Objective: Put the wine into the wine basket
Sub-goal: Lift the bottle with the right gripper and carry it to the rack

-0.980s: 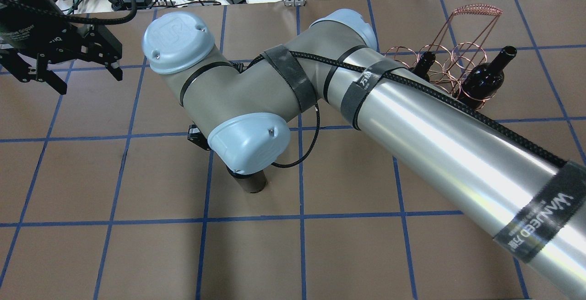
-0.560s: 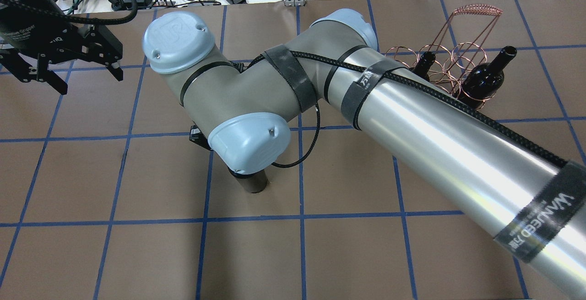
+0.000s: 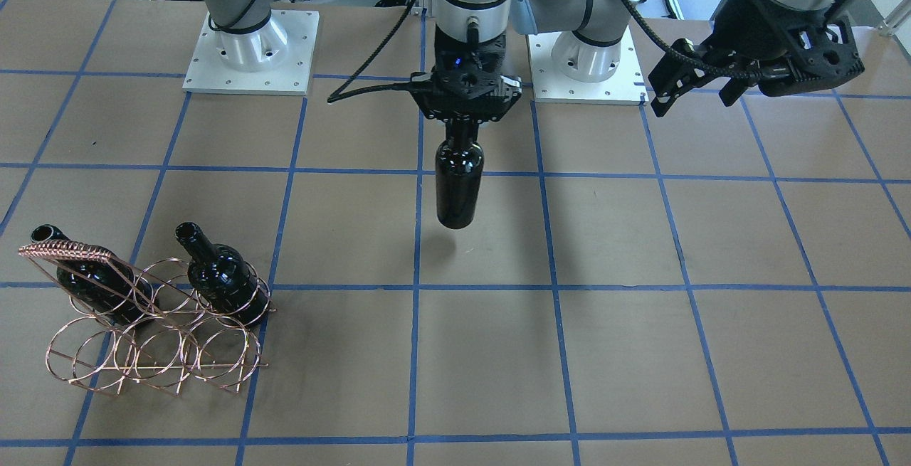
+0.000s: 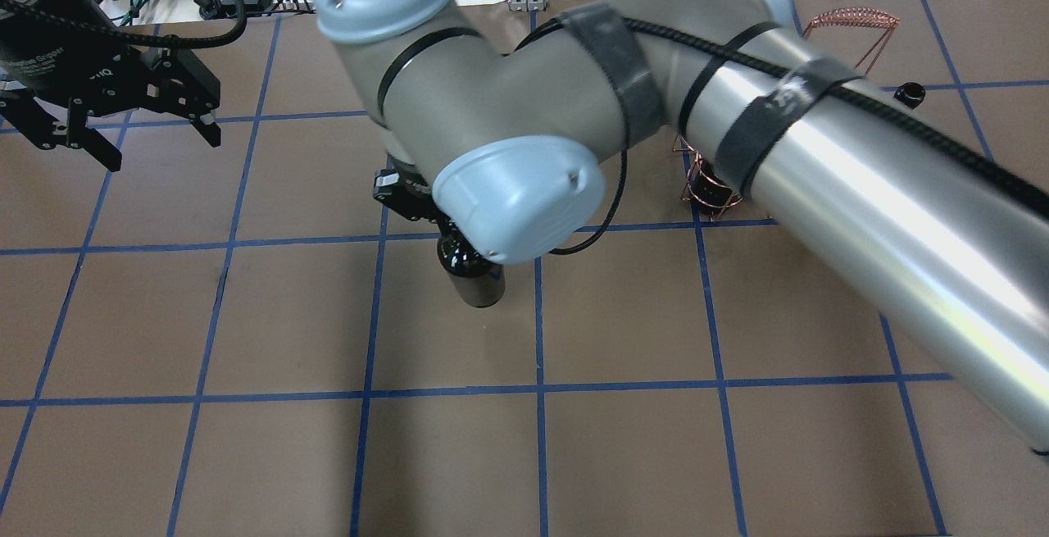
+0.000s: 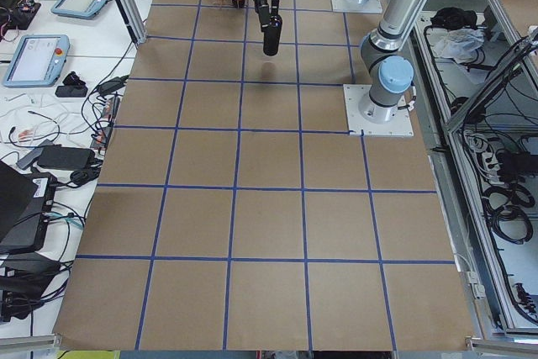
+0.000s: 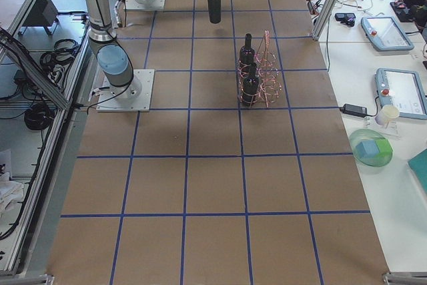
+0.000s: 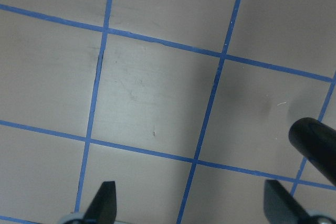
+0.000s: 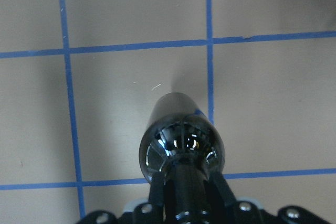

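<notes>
The wine (image 3: 459, 188) hung just above centre in the front-facing frame, neck up and base down, its long axis upright. Its base was clear of the table (image 3: 640, 309), with a soft shadow under it. The right gripper (image 3: 466, 116) was clenched on the neck from above, and the right wrist view looked straight down over the shoulder of the glass.

The wine basket (image 3: 153, 352) stood well apart from it, in the lower left of that same frame. Two other bottles (image 3: 220, 277) already stood in its rings, one toward each end. There looked to be a free ring between them, though the thin wire made that hard to be sure of.

As I judged it, the coming move turned on a long sideways carry toward the lower left, then a straight drop through a narrow loop with glass close on either side. The right arm was the one placed for it. The left gripper (image 3: 694, 99) hovered at the upper right, fingers spread and holding nothing, far from the basket.

The surface was flat brown paper crossed with blue tape lines (image 3: 555, 238) — nothing lay along the path between bottle and basket.
</notes>
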Controlling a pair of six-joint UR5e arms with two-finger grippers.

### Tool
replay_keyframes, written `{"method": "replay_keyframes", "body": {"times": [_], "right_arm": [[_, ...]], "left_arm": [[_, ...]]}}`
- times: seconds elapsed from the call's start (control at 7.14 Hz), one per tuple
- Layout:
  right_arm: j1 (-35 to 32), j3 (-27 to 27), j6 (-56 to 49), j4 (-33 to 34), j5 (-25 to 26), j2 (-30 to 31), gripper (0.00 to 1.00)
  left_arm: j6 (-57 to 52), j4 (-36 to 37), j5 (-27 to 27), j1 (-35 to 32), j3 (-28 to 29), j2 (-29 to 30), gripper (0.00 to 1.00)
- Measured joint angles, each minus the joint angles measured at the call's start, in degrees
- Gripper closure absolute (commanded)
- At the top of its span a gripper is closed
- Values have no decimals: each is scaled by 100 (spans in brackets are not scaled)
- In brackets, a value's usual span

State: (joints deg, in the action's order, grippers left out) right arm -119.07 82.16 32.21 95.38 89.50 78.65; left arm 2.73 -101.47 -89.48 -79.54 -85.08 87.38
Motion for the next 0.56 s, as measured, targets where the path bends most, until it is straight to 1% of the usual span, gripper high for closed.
{"method": "replay_keyframes", "body": {"times": [0.28, 0.42, 0.56], "right_arm": [[1017, -11, -1151, -799, 16, 602, 85], [1550, -12, -1847, -1191, 38, 819, 93], [2062, -12, -2539, -1422, 53, 967, 97]], "left_arm": [[0, 2, 0, 0, 0, 1, 0], [-2, -1, -2, 0, 0, 0, 0], [-6, -5, -20, 0, -3, -1, 0]]}}
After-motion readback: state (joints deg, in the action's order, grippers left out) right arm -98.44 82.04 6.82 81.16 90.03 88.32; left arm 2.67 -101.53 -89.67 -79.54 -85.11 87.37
